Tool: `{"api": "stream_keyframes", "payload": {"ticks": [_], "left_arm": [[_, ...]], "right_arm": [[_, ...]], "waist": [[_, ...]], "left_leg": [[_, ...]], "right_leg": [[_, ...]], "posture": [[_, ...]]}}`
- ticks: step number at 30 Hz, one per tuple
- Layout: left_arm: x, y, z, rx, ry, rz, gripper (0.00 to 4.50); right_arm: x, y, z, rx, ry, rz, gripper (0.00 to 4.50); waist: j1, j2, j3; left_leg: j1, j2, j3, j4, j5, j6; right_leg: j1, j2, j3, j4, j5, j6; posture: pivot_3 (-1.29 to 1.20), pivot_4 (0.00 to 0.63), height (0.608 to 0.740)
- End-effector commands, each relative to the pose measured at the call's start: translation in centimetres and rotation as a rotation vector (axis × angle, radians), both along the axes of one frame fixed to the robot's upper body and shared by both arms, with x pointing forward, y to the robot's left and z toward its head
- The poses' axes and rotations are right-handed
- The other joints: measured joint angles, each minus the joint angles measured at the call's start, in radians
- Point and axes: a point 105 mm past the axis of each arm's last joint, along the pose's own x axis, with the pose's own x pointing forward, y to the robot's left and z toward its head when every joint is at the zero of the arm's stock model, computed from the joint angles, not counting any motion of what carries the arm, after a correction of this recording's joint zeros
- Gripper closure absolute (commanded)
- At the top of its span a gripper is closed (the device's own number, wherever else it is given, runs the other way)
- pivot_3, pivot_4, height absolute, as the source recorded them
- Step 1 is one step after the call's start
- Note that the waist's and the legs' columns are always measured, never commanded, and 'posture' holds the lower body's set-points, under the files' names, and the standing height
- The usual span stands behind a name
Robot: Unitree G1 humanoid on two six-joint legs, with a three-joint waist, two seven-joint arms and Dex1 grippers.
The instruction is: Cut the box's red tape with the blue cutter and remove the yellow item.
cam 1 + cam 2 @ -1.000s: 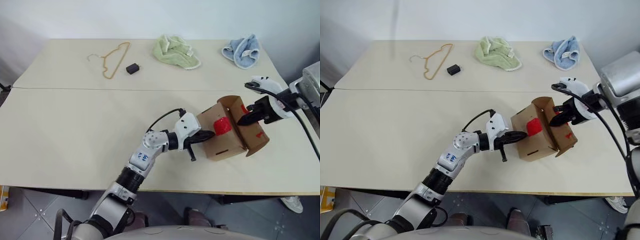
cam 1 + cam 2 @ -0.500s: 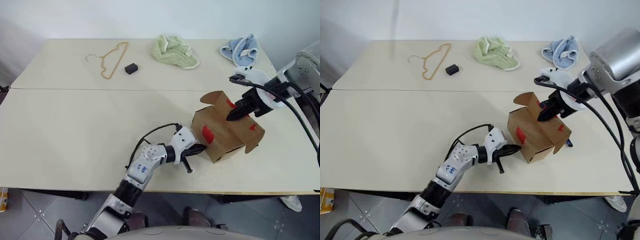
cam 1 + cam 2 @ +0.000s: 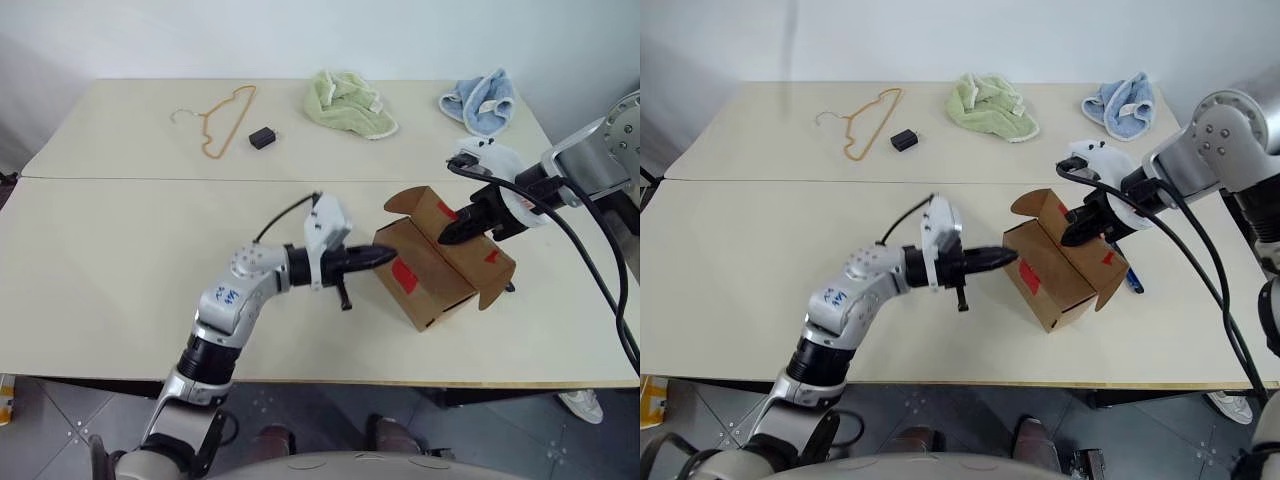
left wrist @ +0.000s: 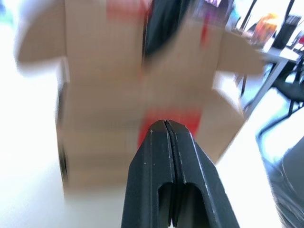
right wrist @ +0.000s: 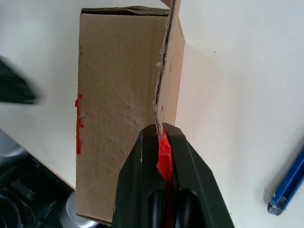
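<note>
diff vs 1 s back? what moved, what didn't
The box swung round, its open end now facing away from the left gripper, which pulled its shut fingers back out and rose. The right gripper moved left, still clamped on a box flap at the red tape. Blue cutter, hanger and cloths stayed put.

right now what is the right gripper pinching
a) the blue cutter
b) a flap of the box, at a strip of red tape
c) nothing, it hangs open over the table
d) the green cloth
b: in the right wrist view the right gripper is shut on the edge of a flap of the box where red tape sits, while the blue cutter lies on the table beside it.
</note>
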Motion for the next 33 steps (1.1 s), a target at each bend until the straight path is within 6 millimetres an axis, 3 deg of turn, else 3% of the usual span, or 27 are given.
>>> {"api": "stream_keyframes", "payload": {"ticks": [1,5,12,16,21,26,33], "left_arm": [[0.1,-1.5,0.4,-0.007,-0.025,0.01,4.5],[0.9,-3.4,-1.6,0.078,-0.054,0.049,4.5],[1.5,-4.0,-6.1,0.246,-0.072,0.105,4.5],[1.3,-2.9,-7.9,0.335,-0.024,0.098,4.5],[0.7,0.5,-10.5,0.444,0.109,0.092,4.5],[1.1,2.7,-10.6,0.403,0.151,0.165,4.5],[1.4,3.4,-8.7,0.304,0.13,0.209,4.5]], "right_arm": [[0.1,0.8,-0.7,0.016,0.011,0.007,4.48],[0.3,0.9,-1.2,0.031,0.002,-0.009,4.48],[0.6,0.8,-1.2,0.068,-0.021,-0.045,4.48],[0.6,-0.2,-1.1,0.08,-0.031,-0.086,4.48],[1.1,-2.6,-0.2,0.071,-0.065,-0.183,4.48],[1.1,-4.0,0.0,0.059,-0.065,-0.222,4.48],[1.0,-3.4,-0.7,0.08,-0.038,-0.186,4.48]], "waist": [[-0.004,0.0,0.0],[-0.007,0.0,0.0],[-0.014,-0.002,-0.001],[-0.014,-0.003,-0.002],[-0.018,-0.003,-0.003],[-0.016,-0.003,-0.005],[0.004,-0.003,-0.004]], "left_leg": [[0.0,0.0,0.0,0.0,0.0,0.0],[0.002,0.0,0.002,0.0,0.0,0.0],[0.004,0.0,0.003,0.0,0.001,0.001],[0.004,0.0,0.002,0.0,0.001,0.001],[0.004,0.0,0.002,0.0,0.001,0.002],[0.006,0.0,0.002,0.0,0.001,0.002],[0.004,0.0,0.002,0.0,0.002,0.003]], "right_leg": [[0.0,0.0,0.0,0.0,0.0,0.0],[0.001,0.0,0.001,0.001,0.0,0.0],[0.002,0.0,0.002,0.001,0.0,0.0],[0.003,0.0,0.002,0.001,0.001,0.0],[0.003,0.0,0.002,0.001,0.001,0.0],[0.004,0.0,0.003,0.001,0.001,0.0],[0.003,0.0,0.003,0.0,0.004,0.0]], "posture": [[0.0,0.15,0.74],[0.0,0.15,0.74],[0.0,0.15,0.74],[0.0,0.15,0.74],[0.0,0.15,0.74],[0.0,0.15,0.74],[0.0,0.15,0.74]]}}
